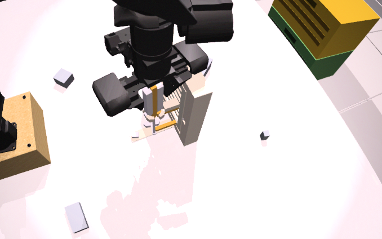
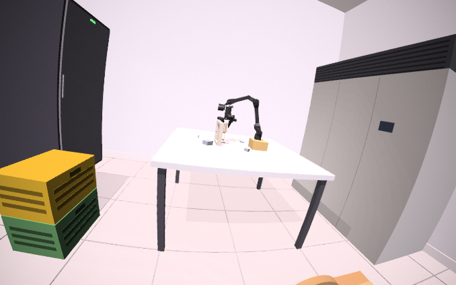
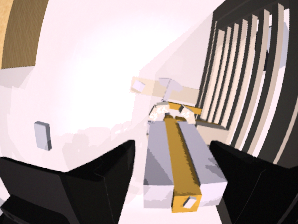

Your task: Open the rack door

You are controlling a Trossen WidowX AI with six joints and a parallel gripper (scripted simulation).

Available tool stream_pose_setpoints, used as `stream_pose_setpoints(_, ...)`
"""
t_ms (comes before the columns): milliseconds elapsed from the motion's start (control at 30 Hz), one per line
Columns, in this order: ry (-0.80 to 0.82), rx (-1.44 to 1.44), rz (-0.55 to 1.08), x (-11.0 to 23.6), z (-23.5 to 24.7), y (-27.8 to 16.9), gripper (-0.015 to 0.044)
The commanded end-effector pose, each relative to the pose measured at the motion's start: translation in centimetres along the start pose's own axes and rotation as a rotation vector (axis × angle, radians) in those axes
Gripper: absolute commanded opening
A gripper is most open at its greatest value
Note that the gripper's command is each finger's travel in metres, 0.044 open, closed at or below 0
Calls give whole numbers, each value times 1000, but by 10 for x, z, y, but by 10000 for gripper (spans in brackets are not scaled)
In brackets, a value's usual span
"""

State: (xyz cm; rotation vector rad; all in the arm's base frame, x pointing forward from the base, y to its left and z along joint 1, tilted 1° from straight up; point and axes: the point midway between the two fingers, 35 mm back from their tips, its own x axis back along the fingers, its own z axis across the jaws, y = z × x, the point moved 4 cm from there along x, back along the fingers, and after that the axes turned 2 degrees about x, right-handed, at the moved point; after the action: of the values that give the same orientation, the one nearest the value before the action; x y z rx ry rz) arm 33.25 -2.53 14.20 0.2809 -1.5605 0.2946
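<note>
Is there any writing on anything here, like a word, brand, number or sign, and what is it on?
No word, brand, number or sign can be read in any view.
Green mark on the tall black cabinet: too small to read, if it is writing at all.
Dark panel on the grey cabinet: no text shows.
Yellow crate and green crate: slots only, no label seen.

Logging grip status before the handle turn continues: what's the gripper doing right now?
Gripper: partly open, fingers either side of the upright handle, gaps visible, holding nothing.
</note>
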Motion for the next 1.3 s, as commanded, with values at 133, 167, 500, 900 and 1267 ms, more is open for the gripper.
stream_pose_setpoints(133, -3, 7, -1, 0, -1, 0, 204)
stream_pose_setpoints(167, -3, 7, -1, 0, -1, 0, 198)
stream_pose_setpoints(500, -3, 7, -1, 0, -1, 0, 131)
stream_pose_setpoints(900, -3, 7, -1, 0, -1, 0, 51)
stream_pose_setpoints(1267, -3, -25, -2, 0, 0, 1, 13)
